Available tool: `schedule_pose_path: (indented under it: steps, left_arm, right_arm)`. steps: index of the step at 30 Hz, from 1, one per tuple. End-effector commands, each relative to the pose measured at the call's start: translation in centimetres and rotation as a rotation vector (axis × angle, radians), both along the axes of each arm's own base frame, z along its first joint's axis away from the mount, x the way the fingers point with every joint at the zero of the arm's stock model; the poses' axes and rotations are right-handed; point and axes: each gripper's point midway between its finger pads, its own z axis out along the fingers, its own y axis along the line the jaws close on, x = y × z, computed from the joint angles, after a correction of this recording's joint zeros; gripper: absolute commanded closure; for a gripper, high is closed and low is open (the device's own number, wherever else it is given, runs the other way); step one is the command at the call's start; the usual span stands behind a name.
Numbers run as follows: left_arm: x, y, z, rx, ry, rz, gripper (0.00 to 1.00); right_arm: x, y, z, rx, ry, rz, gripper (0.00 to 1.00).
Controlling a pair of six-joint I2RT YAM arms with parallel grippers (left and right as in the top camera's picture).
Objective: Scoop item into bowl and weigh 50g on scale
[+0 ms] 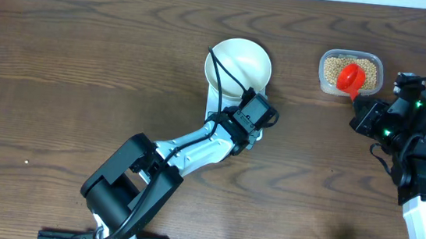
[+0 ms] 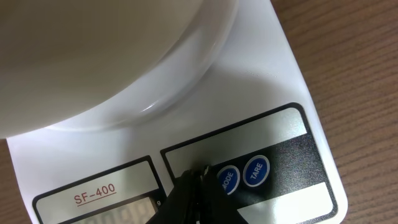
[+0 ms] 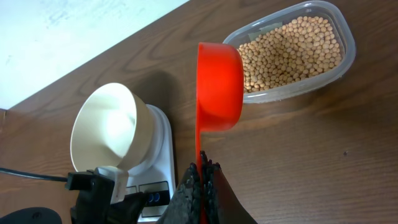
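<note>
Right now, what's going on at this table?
The left pincer is shut, with its tip down at the scale panel just beside the MODE button, near the TARE button. I can't tell if it's pressing. The white bowl sits on the scale with nothing in it. The right pincer is shut on the handle of a red scoop, held at the edge of the clear container of beans.

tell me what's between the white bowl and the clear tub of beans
Nothing: in the overhead view, only bare wooden table separates the bowl from the tub.
</note>
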Motion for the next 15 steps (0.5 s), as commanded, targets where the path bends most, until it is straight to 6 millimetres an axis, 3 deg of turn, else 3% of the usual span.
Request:
schedule_pose_path:
  steps: [1,15]
  left_arm:
    - [-1.81,2.01,-3.96,0.097,0.089,0.004,0.93]
    - [-1.87,2.30,-4.52,0.115,0.095,0.007,0.93]
  right_arm:
    - [0.19,-0.37,0.59,-0.019,-0.017,-0.003,0.99]
    - [0.13,-0.36,0.51,-0.019,-0.013,-0.003,0.99]
